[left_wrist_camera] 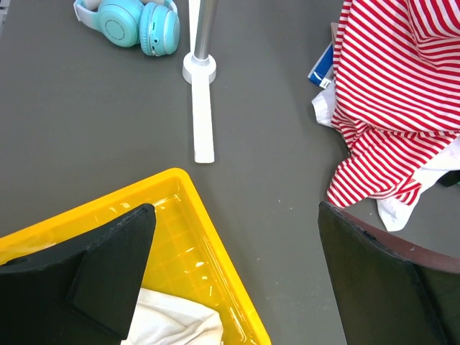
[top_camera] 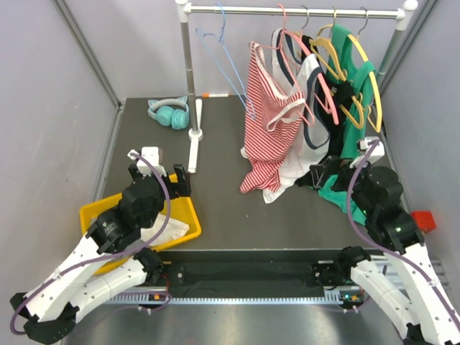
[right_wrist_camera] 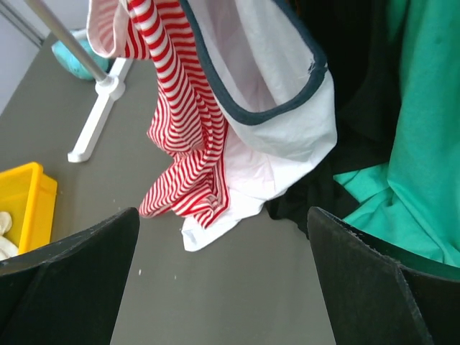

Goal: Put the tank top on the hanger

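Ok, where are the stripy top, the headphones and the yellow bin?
striped tank top (top_camera: 267,118), top view, its front.
headphones (left_wrist_camera: 118,27), left wrist view, an ear cup.
yellow bin (left_wrist_camera: 180,244), left wrist view, bare floor.

— What are the arms built like?

— The left arm (top_camera: 79,287) and the right arm (top_camera: 384,287) both wear white shells on their long links, with rows of small dark dots along the edges. Higher up the joint housings are black and rounded.

— Any cables?

— A purple cable (top_camera: 167,198) loops along the left arm, and a second purple cable (top_camera: 349,194) runs along the right.

— And the hands?

— The left hand (left_wrist_camera: 233,215) has matte black, wedge-shaped fingers (left_wrist_camera: 108,266), and one finger has a reddish-brown edge. The right hand (right_wrist_camera: 223,215) has the same black fingers (right_wrist_camera: 366,280). A small white block (top_camera: 149,154) sits at the left wrist.
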Action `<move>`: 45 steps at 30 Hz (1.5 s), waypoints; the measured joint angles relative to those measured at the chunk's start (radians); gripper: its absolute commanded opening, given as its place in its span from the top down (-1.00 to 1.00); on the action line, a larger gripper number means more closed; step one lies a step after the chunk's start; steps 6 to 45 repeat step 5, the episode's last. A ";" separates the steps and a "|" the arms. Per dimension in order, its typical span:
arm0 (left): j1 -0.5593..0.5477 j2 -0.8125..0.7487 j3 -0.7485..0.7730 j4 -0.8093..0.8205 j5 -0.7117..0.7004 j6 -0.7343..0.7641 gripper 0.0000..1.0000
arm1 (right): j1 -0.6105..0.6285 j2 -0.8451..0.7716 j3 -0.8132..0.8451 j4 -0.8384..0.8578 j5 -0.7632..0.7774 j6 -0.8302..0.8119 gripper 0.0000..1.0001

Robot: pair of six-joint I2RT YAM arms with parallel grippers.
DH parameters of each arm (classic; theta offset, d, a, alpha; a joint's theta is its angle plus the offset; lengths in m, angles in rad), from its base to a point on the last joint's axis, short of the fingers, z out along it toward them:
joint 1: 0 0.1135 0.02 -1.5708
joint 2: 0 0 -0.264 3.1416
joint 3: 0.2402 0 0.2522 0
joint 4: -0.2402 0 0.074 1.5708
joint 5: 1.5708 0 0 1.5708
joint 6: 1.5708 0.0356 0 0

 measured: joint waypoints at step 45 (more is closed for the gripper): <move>0.000 0.001 0.006 -0.007 0.006 -0.001 -0.98 | 0.000 -0.036 -0.002 0.021 0.019 0.000 -0.99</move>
